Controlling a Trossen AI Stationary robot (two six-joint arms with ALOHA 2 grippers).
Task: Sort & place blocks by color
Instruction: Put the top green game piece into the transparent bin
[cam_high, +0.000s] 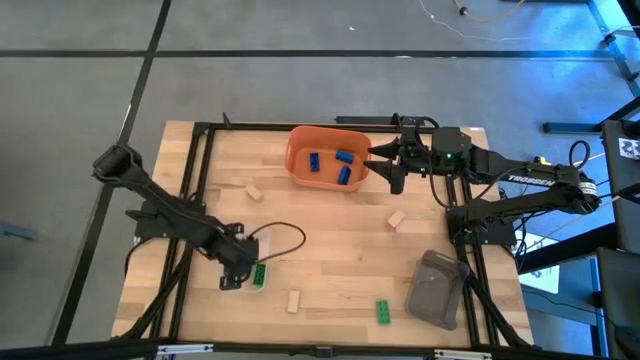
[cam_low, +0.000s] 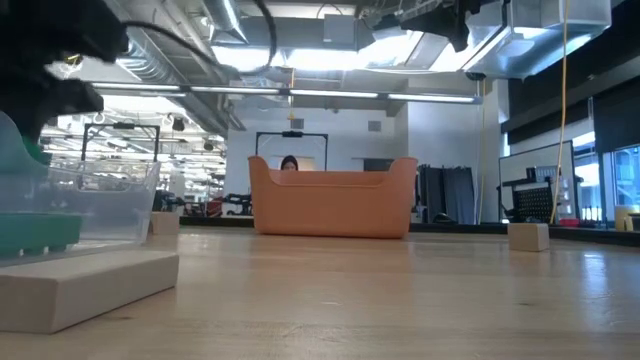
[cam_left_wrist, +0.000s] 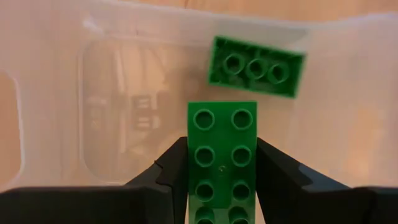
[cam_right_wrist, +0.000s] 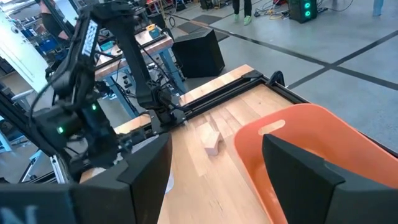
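My left gripper (cam_left_wrist: 222, 149) is shut on a green block (cam_left_wrist: 222, 143) above a clear tray (cam_left_wrist: 56, 112) at the table's near left. A second green block (cam_left_wrist: 256, 67) lies flat on the tray's floor. A third green block (cam_high: 383, 312) lies on the table near the front edge. Three blue blocks (cam_high: 343, 165) lie in the orange bin (cam_high: 300, 165) at the far middle. My right gripper (cam_high: 385, 165) stands open and empty over the bin's right rim. Tan blocks (cam_high: 253, 190), (cam_high: 397, 219), (cam_high: 294, 300) lie scattered on the wood. My left gripper pinches the green block's two long sides (cam_left_wrist: 193, 168) between its two fingers (cam_left_wrist: 171, 177), which point steeply down along the block. The block's studded face shows and its free end juts beyond the fingertips. The block hangs clear above the tray, seen in the left wrist view.
A grey tray (cam_high: 438, 288) stands at the near right. A black frame (cam_high: 200, 150) runs along the table's edges. A cable (cam_high: 285, 235) loops beside my left arm. Bare wood lies in the table's middle.
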